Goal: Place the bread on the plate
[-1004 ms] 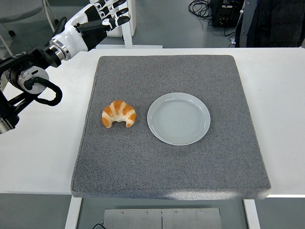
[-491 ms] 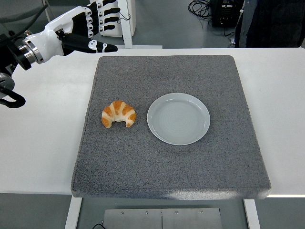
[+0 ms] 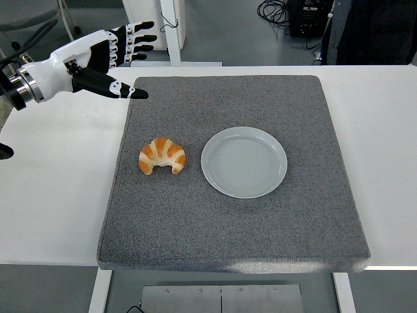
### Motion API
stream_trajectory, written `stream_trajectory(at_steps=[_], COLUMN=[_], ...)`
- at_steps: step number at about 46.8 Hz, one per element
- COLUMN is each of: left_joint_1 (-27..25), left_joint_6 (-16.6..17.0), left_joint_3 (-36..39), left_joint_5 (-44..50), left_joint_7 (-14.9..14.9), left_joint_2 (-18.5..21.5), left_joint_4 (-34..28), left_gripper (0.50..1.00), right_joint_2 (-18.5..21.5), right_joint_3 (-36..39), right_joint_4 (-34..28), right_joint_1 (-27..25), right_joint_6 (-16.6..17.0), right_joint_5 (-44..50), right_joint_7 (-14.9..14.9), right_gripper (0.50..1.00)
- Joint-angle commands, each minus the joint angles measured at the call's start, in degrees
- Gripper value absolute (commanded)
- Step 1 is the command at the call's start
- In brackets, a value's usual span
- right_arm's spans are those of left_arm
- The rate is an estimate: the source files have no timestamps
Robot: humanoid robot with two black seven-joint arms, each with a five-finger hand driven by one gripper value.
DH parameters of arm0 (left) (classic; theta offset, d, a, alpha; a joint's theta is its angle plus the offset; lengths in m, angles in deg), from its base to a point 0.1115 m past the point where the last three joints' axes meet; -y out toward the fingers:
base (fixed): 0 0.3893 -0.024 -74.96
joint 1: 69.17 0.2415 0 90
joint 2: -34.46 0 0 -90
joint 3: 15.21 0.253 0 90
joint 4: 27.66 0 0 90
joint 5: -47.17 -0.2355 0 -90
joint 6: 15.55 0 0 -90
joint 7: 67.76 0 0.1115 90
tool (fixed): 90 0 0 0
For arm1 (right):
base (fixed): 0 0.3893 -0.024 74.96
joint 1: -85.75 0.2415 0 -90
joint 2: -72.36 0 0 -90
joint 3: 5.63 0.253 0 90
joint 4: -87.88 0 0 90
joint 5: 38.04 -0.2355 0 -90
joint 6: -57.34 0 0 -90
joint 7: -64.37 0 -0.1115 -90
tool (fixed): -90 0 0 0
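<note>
Fingers [image 3: 133,40] spread wide and holding nothing — that is how we find our left hand [image 3: 98,62], splayed like a fan with the thumb jutting out toward the mat's far-left corner. But let's take it from the near side: the grey mat [image 3: 228,228] lies bare along its near stretch, and at mid-depth the bread [image 3: 163,155], a golden croissant, sits untouched just beside the plate [image 3: 244,162], to its left, a sliver of mat between them (so nothing delivered yet). Further back comes the news: over the last second our left arm has swung out and down, the hand turning from a raised, already open pose near the top of the view into this flat, open reach, now hovering over the white table [image 3: 58,169] just off the mat's far-left corner. We read that as the approach getting under way; the hand remains well apart from the croissant and must travel nearer and to the right before any grasp. Our right arm is nowhere in view.
</note>
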Motion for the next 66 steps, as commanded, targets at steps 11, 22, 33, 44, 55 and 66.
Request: stream_trajectory(at_steps=[11, 22, 33, 44, 55, 66], left_joint_1=[4.29, 6.58, 9.47, 11.41, 12.38, 12.38], left_joint_6=[1.84, 6.76, 9.48, 10.19, 13.53, 15.20], left_joint_3=[-0.11, 0.07, 0.07, 0.16, 2.52, 3.67], left_joint_5=[-18.03, -34.48, -40.27, -41.34, -41.60, -41.07], left_joint_7=[-0.41, -0.41, -0.32, -0.23, -0.41, -0.32], left_joint_2=[1.26, 1.26, -1.55, -6.39, -10.08, -12.45], left_joint_4=[-2.56, -3.00, -2.56, 2.45, 7.02, 8.42], left_gripper=[0.996, 0.996, 0.998, 0.987, 0.972, 0.972], right_joint_2=[0.00, 0.00, 0.00, 0.00, 0.00, 0.00], right_joint_3=[0.00, 0.00, 0.00, 0.00, 0.00, 0.00], right_joint_4=[0.00, 0.00, 0.00, 0.00, 0.00, 0.00], right_joint_1=[0.02, 0.02, 0.02, 0.02, -0.07, 0.02], right_joint_6=[-0.04, -0.04, 0.04, -0.04, 0.04, -0.04], right_joint_5=[0.01, -0.07, 0.01, 0.01, 0.01, 0.01], right_joint_7=[-0.07, 0.02, 0.02, 0.02, -0.06, -0.07], right_gripper=[1.000, 1.000, 1.000, 1.000, 1.000, 1.000])
